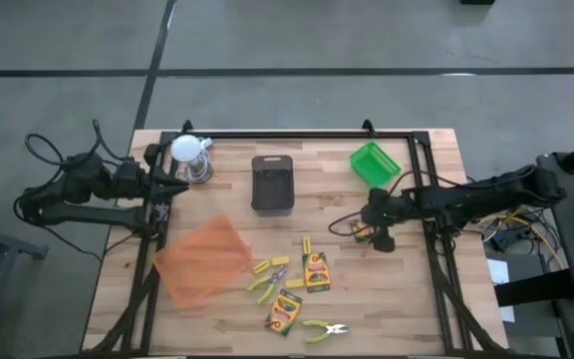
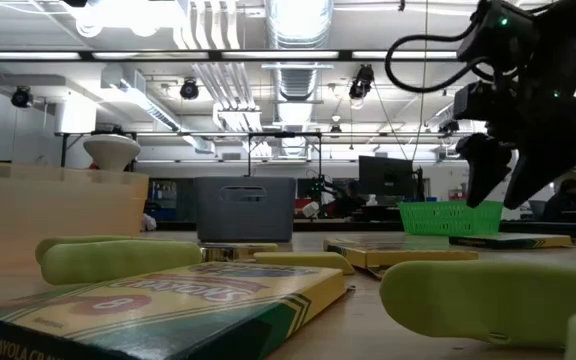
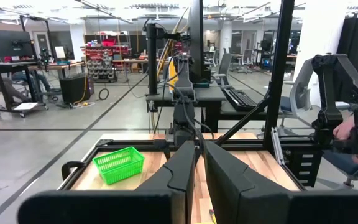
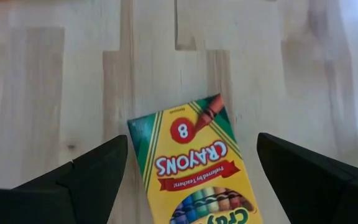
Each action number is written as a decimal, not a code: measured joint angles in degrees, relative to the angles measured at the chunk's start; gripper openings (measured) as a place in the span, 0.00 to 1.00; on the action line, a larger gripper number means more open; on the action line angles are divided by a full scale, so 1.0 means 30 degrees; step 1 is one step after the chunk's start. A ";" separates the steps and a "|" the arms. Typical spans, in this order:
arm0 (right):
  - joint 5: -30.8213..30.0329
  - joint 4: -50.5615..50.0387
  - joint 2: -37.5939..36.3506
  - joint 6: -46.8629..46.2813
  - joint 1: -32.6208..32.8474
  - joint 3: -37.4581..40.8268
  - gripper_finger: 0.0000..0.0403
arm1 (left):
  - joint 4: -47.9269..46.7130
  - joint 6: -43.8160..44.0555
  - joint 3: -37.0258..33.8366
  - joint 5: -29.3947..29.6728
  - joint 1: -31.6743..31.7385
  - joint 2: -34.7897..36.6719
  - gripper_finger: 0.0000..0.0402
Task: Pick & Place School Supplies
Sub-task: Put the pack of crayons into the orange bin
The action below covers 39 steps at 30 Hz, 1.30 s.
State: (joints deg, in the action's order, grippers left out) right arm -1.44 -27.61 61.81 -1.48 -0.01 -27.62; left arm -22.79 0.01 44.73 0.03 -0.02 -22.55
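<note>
**Right pincer hangs wide open over a crayon box**

The right pincer (image 1: pixel 375 231) is out over the right part of the wooden tabletop (image 1: pixel 417 299). Its two dark fingers (image 4: pixel 86 174) stand far apart and hold nothing. A yellow crayon box (image 4: pixel 191 165) with green edges lies flat on the wood right under it, between the two fingers, and they do not touch it. From above, only a small bit of this box (image 1: pixel 360 230) peeks out beside the pincer.

The left pincer (image 1: pixel 174 185) waits at the far left edge of the tabletop. Its fingers (image 3: pixel 179 171) are pressed close together and hold nothing.

More school things lie in a bunch near the front middle of the tabletop. A second crayon box (image 1: pixel 316 271) lies there, and a third crayon box (image 1: pixel 283 311) lies a bit nearer and to the left. A small green-handled pair of pliers lies between the orange tray (image 1: pixel 202 259) and the second box. Another green-handled pair of pliers lies nearest the front edge. A short yellow stick (image 1: pixel 307 244) lies just past the second box.

The black tray (image 1: pixel 272 183) sits at the far middle. The green basket (image 1: pixel 375 165) sits at the far right. A white-topped metal thing (image 1: pixel 190 158) stands at the far left, near the left pincer.
</note>
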 joint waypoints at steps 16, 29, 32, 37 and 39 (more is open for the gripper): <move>-0.0012 0.0047 0.2697 0.0066 0.0000 -0.0007 0.87 | -0.0004 0.0000 0.0000 -0.0003 -0.0002 0.0000 0.11; -0.0180 0.0209 0.3773 0.0489 0.0000 -0.0090 0.87 | -0.0007 -0.0004 0.0000 -0.0006 0.0000 0.0000 0.11; -0.0505 0.0275 0.3767 0.1222 0.0000 -0.0073 0.87 | -0.0007 0.0000 0.0000 0.0000 -0.0005 0.0000 0.11; -0.0661 0.0363 0.3771 0.1926 -0.0007 -0.0051 0.87 | -0.0007 0.0000 0.0000 0.0001 -0.0002 0.0000 0.11; -0.0657 0.0380 0.3771 0.1996 -0.0007 -0.0044 0.87 | -0.0006 -0.0002 0.0000 -0.0004 0.0000 0.0000 0.11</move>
State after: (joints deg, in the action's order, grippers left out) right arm -3.41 -26.47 73.12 4.51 -0.03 -27.75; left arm -22.80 0.00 44.73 0.02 -0.02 -22.55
